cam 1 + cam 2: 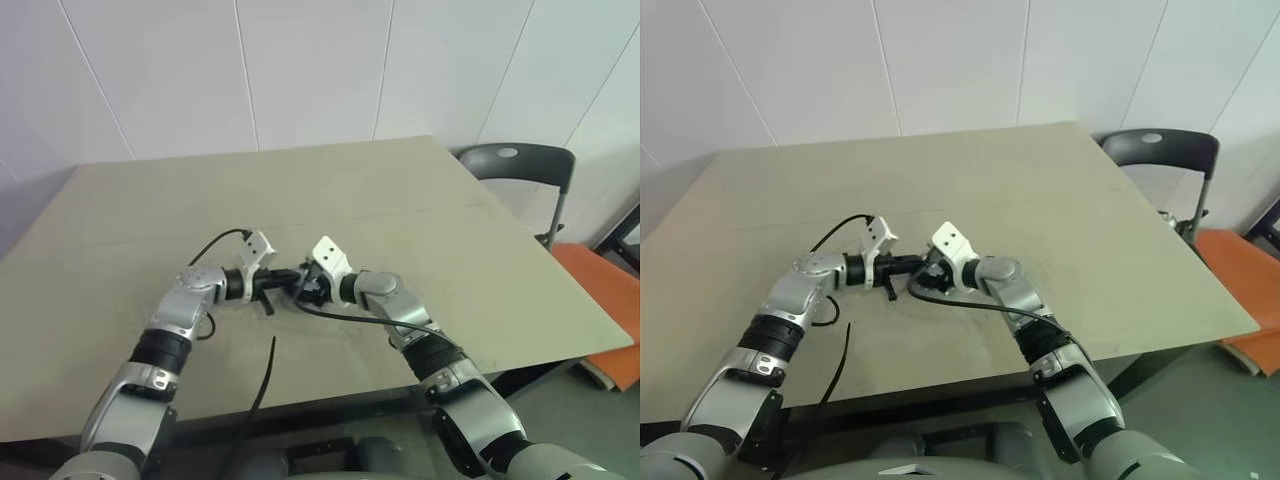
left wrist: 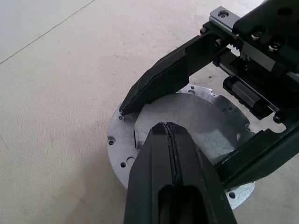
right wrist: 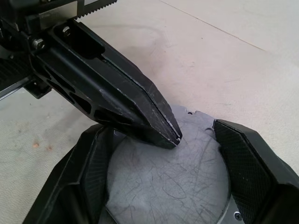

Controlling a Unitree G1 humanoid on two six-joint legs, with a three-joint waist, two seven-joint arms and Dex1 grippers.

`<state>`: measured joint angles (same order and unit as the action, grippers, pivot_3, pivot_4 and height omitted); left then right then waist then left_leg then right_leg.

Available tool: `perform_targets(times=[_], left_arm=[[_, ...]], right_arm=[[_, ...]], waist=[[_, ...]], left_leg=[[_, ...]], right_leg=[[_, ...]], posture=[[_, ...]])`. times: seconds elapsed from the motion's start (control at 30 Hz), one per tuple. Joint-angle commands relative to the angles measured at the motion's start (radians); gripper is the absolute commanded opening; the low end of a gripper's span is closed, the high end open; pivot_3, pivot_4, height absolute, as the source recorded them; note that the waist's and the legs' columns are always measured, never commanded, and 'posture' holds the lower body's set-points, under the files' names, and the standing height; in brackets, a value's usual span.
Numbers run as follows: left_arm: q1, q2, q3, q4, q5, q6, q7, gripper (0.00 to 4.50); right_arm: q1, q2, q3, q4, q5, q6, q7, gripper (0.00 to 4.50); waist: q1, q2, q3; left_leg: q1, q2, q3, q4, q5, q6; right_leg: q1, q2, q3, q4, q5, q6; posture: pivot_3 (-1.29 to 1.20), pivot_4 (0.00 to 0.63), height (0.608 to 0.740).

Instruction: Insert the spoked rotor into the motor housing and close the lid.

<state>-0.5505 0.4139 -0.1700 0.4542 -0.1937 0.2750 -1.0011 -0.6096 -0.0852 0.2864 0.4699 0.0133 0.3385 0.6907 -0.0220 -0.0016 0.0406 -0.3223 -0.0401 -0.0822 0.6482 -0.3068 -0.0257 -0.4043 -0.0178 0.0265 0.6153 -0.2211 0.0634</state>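
So that it cannot slide, the grey disc [image 2: 187, 126] is clasped by the right gripper [image 3: 163, 154], while the closed left gripper [image 2: 167, 135] is pressed down on it.

Lid [image 2: 187, 121] on table [image 1: 420, 200], between both grippers.
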Motion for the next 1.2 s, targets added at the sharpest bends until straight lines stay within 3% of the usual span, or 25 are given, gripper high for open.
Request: perform_targets(times=[0.03, 0.07, 0.1, 0.7, 1.0, 1.2], left_arm=[[0.006, 0.011, -0.022, 0.019, 0.026, 0.013, -0.027, 0.00], [0.009, 0.011, -0.021, 0.016, 0.025, 0.019, -0.030, 0.00], [0.013, 0.012, -0.021, 0.010, 0.022, 0.029, -0.035, 0.00], [0.114, 0.040, -0.012, -0.128, -0.022, 0.175, -0.056, 0.00], [0.112, 0.037, -0.008, -0.124, -0.024, 0.170, -0.055, 0.00], [0.109, 0.032, -0.007, -0.099, -0.006, 0.125, -0.025, 0.00]], right_arm=[[0.020, -0.009, -0.036, 0.016, 0.020, 0.075, -0.016, 4.08], [0.021, -0.007, -0.040, 0.010, 0.027, 0.085, -0.013, 4.41], [0.022, -0.004, -0.047, 0.006, 0.033, 0.091, -0.015, 4.46], [0.054, 0.006, -0.109, -0.138, 0.177, 0.195, 0.053, 4.46], [0.001, -0.016, -0.187, -0.122, 0.179, 0.086, -0.013, 4.46], [-0.005, -0.039, -0.170, -0.121, 0.164, 0.023, -0.022, 4.46]], waist=[[0.003, 0.000, 0.000], [0.005, 0.000, 0.000], [0.005, 0.000, -0.001], [-0.015, -0.001, -0.004], [-0.020, 0.000, -0.003], [-0.020, 0.000, -0.002]], left_leg=[[0.000, 0.000, 0.000, 0.000, 0.000, 0.000], [0.000, 0.000, 0.000, 0.000, 0.000, 0.000], [0.000, 0.000, 0.000, 0.000, 0.000, 0.000], [0.001, 0.001, 0.000, -0.001, 0.000, 0.000], [0.000, 0.001, 0.000, -0.001, 0.000, 0.000], [-0.001, 0.001, 0.000, -0.001, 0.000, 0.000]], right_leg=[[0.000, 0.000, 0.000, 0.000, 0.000, 0.000], [0.000, 0.000, 0.000, 0.000, 0.000, 0.000], [0.000, 0.000, 0.000, 0.001, 0.000, 0.000], [0.001, 0.000, 0.001, 0.000, 0.000, 0.000], [0.000, 0.000, 0.000, 0.000, 0.000, 0.000], [-0.002, 0.001, 0.001, 0.000, 0.000, 0.000]], posture=[[0.00, 0.000, 0.740], [0.00, 0.000, 0.740], [0.00, 0.000, 0.740], [0.00, 0.000, 0.740], [0.00, 0.000, 0.740], [0.00, 0.000, 0.740]])
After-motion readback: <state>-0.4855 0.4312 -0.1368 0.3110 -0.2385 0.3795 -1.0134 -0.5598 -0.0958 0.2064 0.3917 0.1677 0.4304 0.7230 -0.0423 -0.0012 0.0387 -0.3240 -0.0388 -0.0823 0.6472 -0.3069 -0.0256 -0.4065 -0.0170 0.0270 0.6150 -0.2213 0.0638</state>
